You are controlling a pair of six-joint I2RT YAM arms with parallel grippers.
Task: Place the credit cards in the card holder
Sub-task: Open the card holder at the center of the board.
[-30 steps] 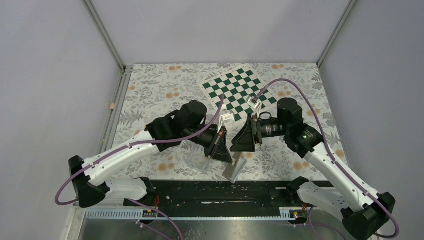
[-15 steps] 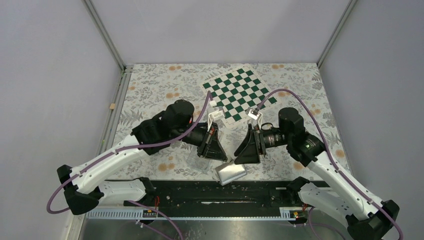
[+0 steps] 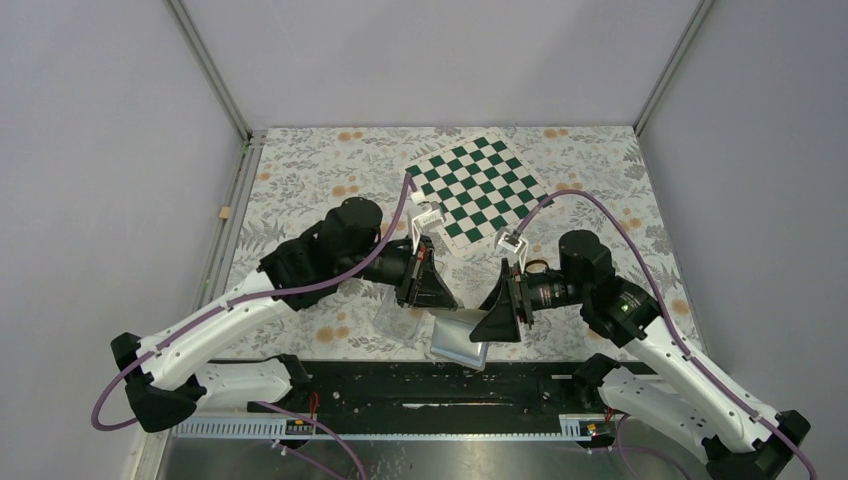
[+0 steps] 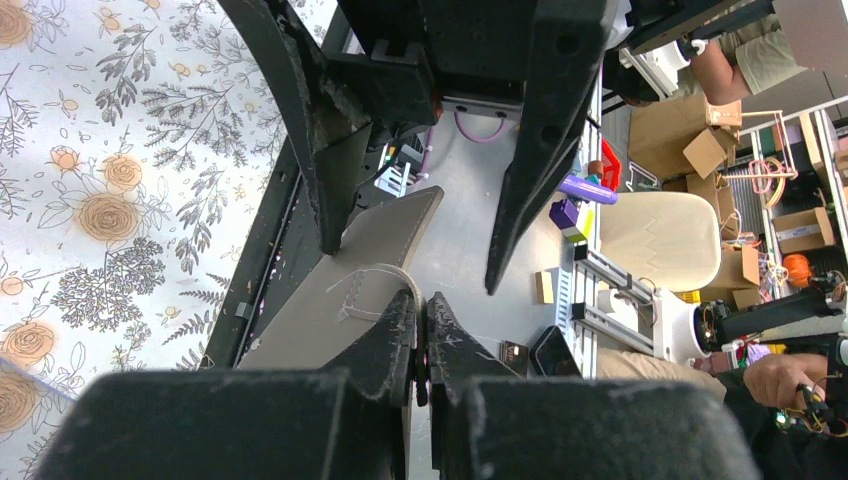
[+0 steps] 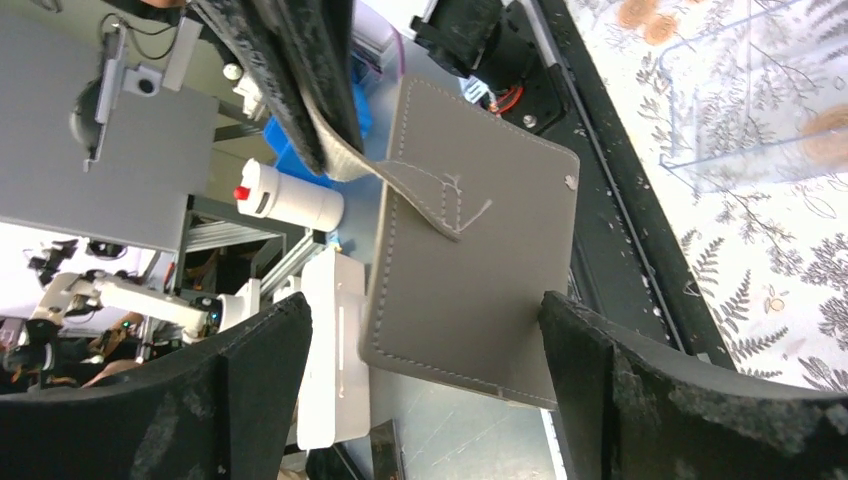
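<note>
The card holder (image 3: 457, 343) is a flat grey stitched wallet hanging over the table's near edge. My left gripper (image 3: 447, 303) is shut on its strap (image 4: 372, 282), with the tips pinched together in the left wrist view (image 4: 421, 312). My right gripper (image 5: 425, 325) is open, and its two fingers stand either side of the card holder (image 5: 470, 250). One pad (image 5: 575, 335) is at the holder's edge and the other is well apart from it. A small stud (image 5: 568, 182) shows near one corner. The credit cards are out of view.
A clear plastic tray (image 3: 398, 318) stands on the floral cloth just left of the holder and also shows in the right wrist view (image 5: 760, 90). A green and white chessboard (image 3: 478, 187) lies at the back. A black rail (image 3: 400, 385) runs along the near edge.
The left arm rose a little, still holding the strap, and the holder turned from edge-on to broad face up. The right gripper came down toward the near edge and now straddles the holder.
</note>
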